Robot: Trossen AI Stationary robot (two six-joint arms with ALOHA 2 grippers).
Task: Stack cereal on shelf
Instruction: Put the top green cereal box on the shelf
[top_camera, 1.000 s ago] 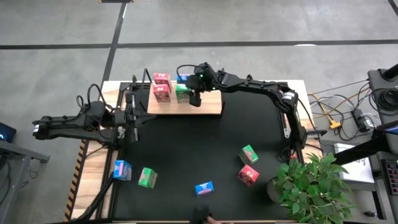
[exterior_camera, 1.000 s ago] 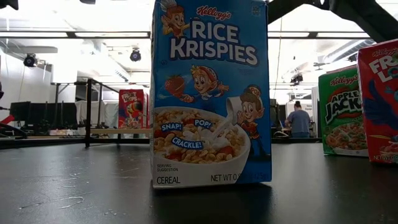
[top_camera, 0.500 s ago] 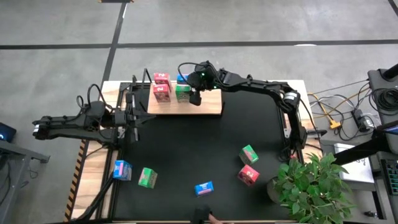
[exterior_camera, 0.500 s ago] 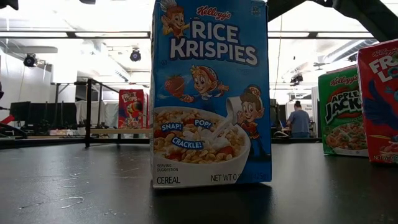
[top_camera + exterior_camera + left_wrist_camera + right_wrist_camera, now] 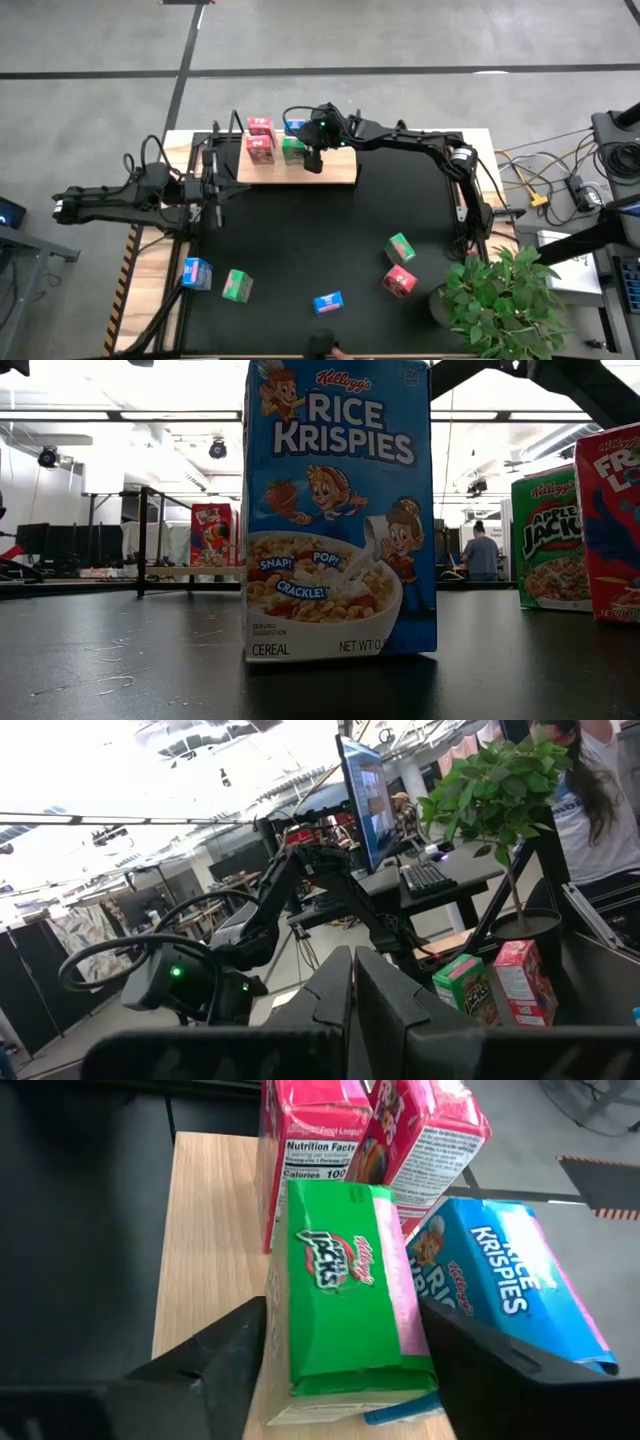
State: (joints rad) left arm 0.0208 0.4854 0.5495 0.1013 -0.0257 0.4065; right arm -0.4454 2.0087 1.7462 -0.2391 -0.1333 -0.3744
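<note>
Cereal boxes sit in two groups. On the shelf [image 5: 297, 163], a pale wooden board at the far edge of the black mat [image 5: 300, 250], two pink-red boxes [image 5: 260, 140] stand beside a green box [image 5: 350, 1295] and a blue box [image 5: 510, 1285]. The right gripper [image 5: 312, 160] grips the green box, its two fingers pressed against either side of it. Five more boxes lie scattered on the near part of the mat: a blue one [image 5: 197, 272], a green one [image 5: 237, 286], another blue [image 5: 328, 302], a pink-red one [image 5: 399, 282] and a green one [image 5: 400, 247]. The left gripper [image 5: 212, 187] waits at the mat's left edge, fingers closed together on nothing.
</note>
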